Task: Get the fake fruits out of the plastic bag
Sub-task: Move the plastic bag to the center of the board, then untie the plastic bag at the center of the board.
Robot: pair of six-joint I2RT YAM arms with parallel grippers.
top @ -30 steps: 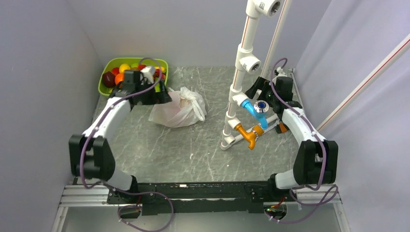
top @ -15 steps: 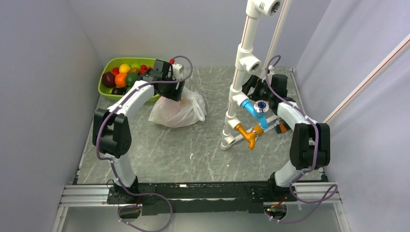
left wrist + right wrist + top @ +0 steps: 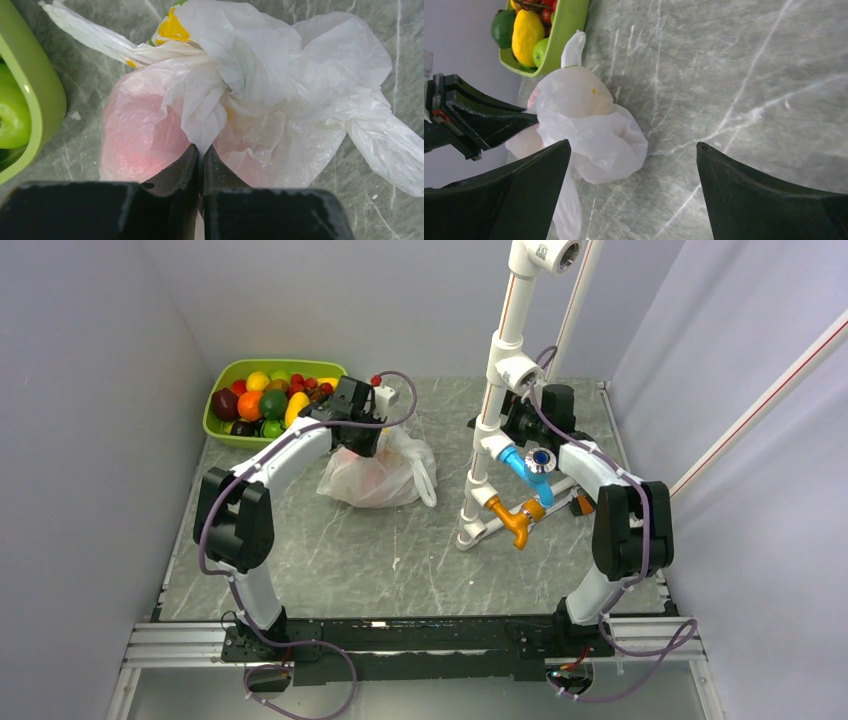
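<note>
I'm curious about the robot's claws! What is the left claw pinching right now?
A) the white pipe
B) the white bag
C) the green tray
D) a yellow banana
B: the left gripper is closed on a crumpled fold of the white bag, while the green tray sits off to the side, untouched.
</note>
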